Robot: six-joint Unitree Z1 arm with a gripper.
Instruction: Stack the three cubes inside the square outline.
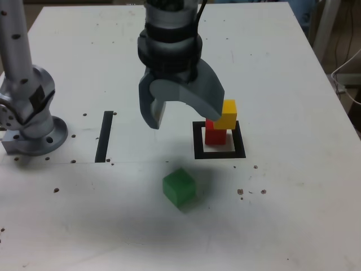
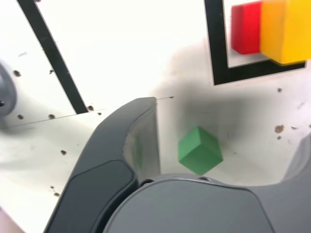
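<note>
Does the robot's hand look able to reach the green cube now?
Probably yes. The hand is open above the table, and the green cube lies between its fingers in the wrist view, with nothing seen on it or blocking it.

There were three cubes in all, one of each colour: one green cube point(image 1: 180, 187), seen between the open jaws in the wrist view, and, off to the jaws' right in the exterior view, one red cube point(image 1: 215, 135) with one yellow cube point(image 1: 226, 115) on top of it. One square outline point(image 1: 198, 149) lay around the red cube, on that same side of the jaws. One straight black strip point(image 1: 104, 136) lay to the jaws' left in the exterior view, and one round grey base point(image 1: 37, 139) stood farther out that way. The jaws numbered two, on one gripper point(image 1: 186, 118), above one white table point(image 1: 124, 226).
</note>
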